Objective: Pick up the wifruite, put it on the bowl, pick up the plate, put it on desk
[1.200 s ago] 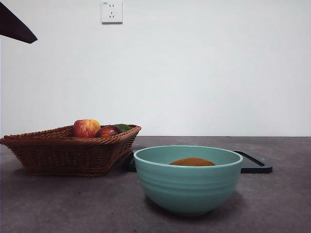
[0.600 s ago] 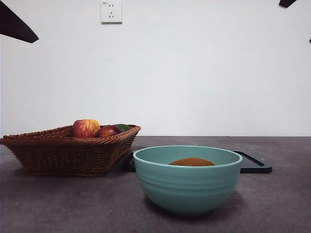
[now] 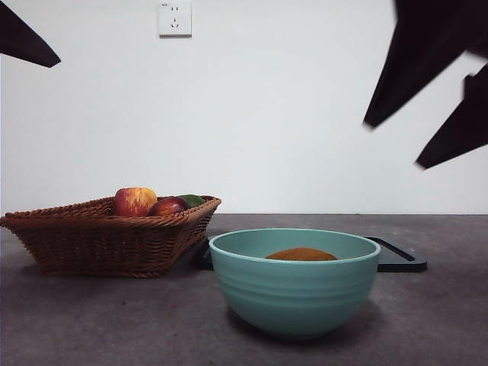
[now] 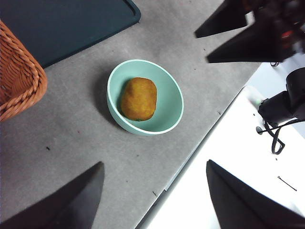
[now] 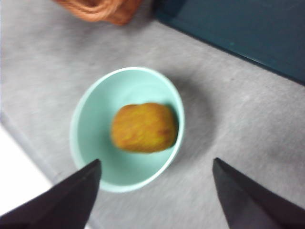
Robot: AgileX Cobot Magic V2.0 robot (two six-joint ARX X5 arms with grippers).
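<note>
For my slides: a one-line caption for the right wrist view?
Open right hand above the green bowl holding the brown fruit, dark tray beyond.

Nothing here carries writing I can read. The white wall socket has a tiny dark mark at its top left corner, too small to make out. The bowl, the wicker basket and the dark tray are plain, with no labels, brands or numbers on them.
</note>
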